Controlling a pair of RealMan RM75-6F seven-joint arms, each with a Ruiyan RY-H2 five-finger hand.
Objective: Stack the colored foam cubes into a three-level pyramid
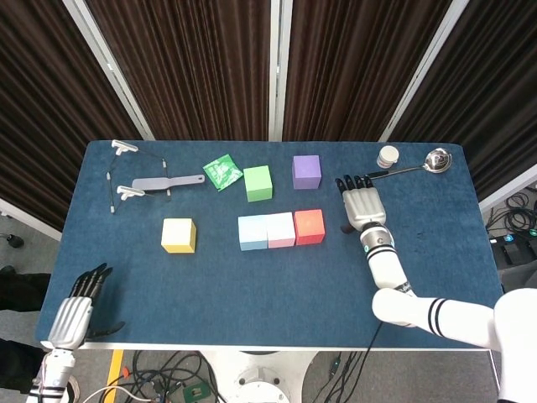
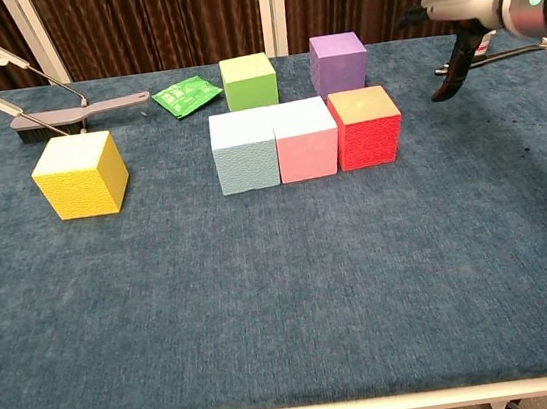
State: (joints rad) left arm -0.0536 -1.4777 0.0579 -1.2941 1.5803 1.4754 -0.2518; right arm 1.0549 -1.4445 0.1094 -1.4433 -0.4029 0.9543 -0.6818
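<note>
We have the bottom row laid: the light blue cube (image 1: 252, 232), the pink cube (image 1: 280, 230) and the red cube (image 1: 309, 227) sit side by side, touching, in a line near the middle of the table (image 1: 210, 294). That reads to us as the first level of the pyramid finished, with the second level not yet begun.

Our right hand (image 1: 362, 206) hovers over the cloth just to the right of the red cube, clear of it, fingers spread and holding nothing. Our left hand (image 1: 77, 309) hovers over the front left corner of the table, fingers loosely apart, also empty.

Three cubes are left for the upper levels. The green cube (image 1: 258, 183) and the purple cube (image 1: 306, 171) stand behind the row, toward the far edge, apart from each other and from the row. The yellow cube (image 1: 178, 235) sits alone to the left of the row, well apart from it.

The next move, as we judge it, is to fetch one of the loose cubes; the purple one lies nearest our right hand. It calls for a grip across two opposite faces, a lift high enough to clear the row, and a placement straddling the seam between two base cubes, set down gently so the foam row does not slide apart.

Toward the far edge also lie a green packet (image 1: 222, 172), a grey tool (image 1: 168, 181) and, near the far right corner, a ladle (image 1: 411, 168).
</note>
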